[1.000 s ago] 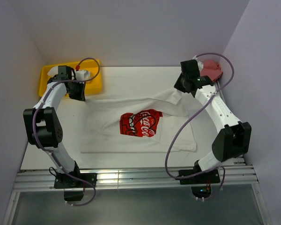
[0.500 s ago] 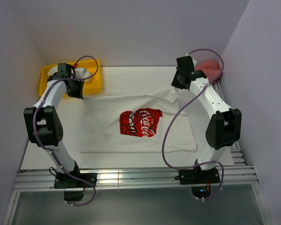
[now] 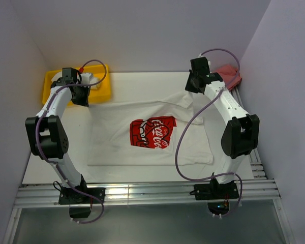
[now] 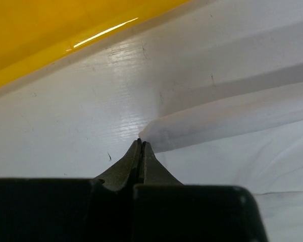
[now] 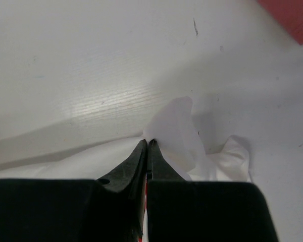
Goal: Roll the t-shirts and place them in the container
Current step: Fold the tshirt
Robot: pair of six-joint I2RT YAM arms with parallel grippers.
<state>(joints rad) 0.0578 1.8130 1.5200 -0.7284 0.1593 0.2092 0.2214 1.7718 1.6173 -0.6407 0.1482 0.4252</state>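
Note:
A white t-shirt (image 3: 152,150) with a red print (image 3: 153,133) on its chest lies spread on the table. My left gripper (image 3: 81,97) is at the shirt's far left corner, beside the yellow bin. In the left wrist view its jaws (image 4: 141,141) are pressed together, with the corner of the t-shirt (image 4: 217,121) at their tips. My right gripper (image 3: 192,88) is at the far right sleeve. The right wrist view shows that gripper (image 5: 147,142) shut on a raised fold of the t-shirt (image 5: 174,128), with crumpled cloth to its right.
A yellow bin (image 3: 53,84) sits at the far left corner with a white bundle (image 3: 93,81) in it; its wall (image 4: 40,30) is close behind the left gripper. A red object (image 3: 230,75) lies at the far right, its corner (image 5: 293,15) beyond the right gripper.
The right arm has swung left and towards the back wall, taking the pinched sleeve with it. The left arm has barely moved.

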